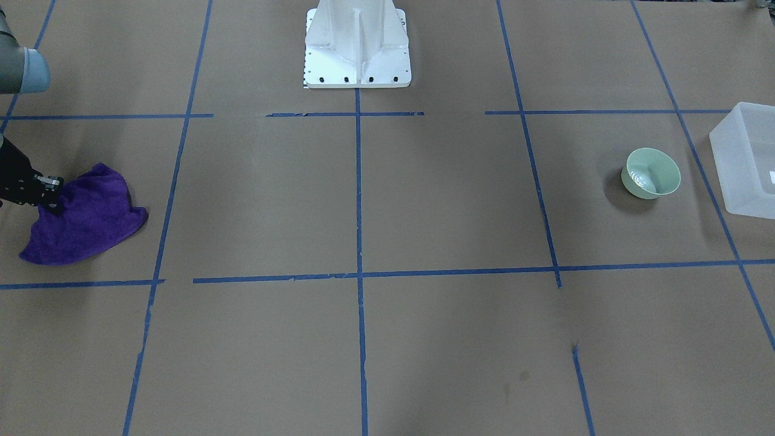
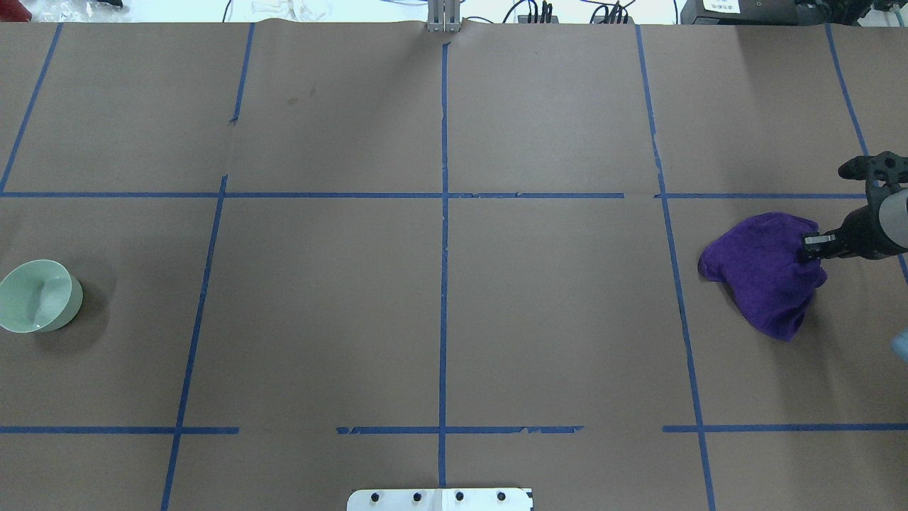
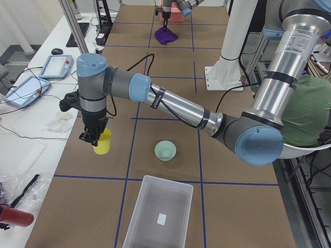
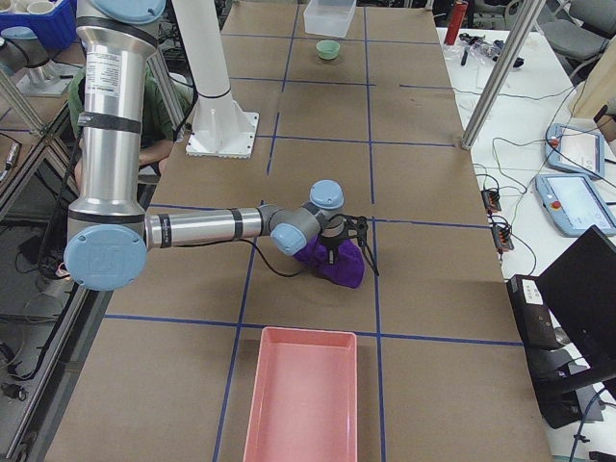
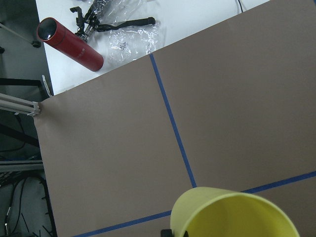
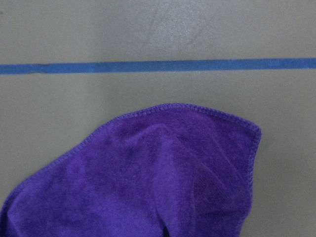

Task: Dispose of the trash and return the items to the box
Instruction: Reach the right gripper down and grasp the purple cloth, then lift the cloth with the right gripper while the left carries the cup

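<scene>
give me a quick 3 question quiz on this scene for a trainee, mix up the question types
1. True or false: the pale green glossy round bowl lies inside the translucent frosted-white rectangular plastic bin.
2. The right gripper is at: A the bowl, B the crumpled purple cloth, C the bin?
3. Which arm's gripper hangs at the rim of the small yellow tapered plastic cup?
Key: 1 false; 2 B; 3 the left gripper.
</scene>
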`<state>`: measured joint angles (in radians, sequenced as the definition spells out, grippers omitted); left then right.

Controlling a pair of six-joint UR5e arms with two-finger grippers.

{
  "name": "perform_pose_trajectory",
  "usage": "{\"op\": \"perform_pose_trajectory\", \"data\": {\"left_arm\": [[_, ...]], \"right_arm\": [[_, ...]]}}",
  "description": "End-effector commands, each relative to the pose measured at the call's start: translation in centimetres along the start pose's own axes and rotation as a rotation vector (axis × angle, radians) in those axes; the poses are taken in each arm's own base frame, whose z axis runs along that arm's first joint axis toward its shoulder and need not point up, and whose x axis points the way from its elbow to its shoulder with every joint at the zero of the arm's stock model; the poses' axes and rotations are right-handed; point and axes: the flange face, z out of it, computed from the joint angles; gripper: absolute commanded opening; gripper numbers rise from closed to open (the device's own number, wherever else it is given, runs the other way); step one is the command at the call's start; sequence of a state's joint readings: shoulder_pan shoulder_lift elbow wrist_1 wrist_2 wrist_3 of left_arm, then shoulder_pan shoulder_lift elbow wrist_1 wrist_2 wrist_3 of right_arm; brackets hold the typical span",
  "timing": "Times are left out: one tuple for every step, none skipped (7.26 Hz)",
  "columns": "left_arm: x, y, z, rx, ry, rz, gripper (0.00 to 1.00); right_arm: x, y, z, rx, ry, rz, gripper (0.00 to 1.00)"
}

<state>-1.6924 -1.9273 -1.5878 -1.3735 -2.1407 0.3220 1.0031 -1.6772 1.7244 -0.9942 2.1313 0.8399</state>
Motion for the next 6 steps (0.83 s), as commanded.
{"op": "perform_pose_trajectory", "data": {"left_arm": [[-4.2,4.0,3.5,-0.054,0.016,0.007,0.00],[-5.1,7.6,6.2,-0.090,0.031,-0.017,0.00],[-5.4,10.7,8.2,-0.126,0.047,-0.043,0.00],[-5.5,14.7,10.9,-0.170,0.073,-0.093,0.00],[-5.2,18.0,13.0,-0.174,0.117,-0.142,0.00],[-4.2,22.8,15.5,-0.144,0.188,-0.197,0.00]], "right_arm": [[-2.7,-1.1,-7.8,0.003,0.015,0.070,0.00],[-5.3,-0.9,-11.7,-0.005,0.032,0.085,0.00],[-6.1,-2.4,-15.2,0.019,0.043,0.087,0.00],[-5.2,-3.8,-19.0,0.026,0.046,0.066,0.00],[-3.1,-4.4,-21.9,0.027,0.033,0.065,0.00],[-1.0,-4.8,-23.9,0.042,0.023,0.063,0.00]]}}
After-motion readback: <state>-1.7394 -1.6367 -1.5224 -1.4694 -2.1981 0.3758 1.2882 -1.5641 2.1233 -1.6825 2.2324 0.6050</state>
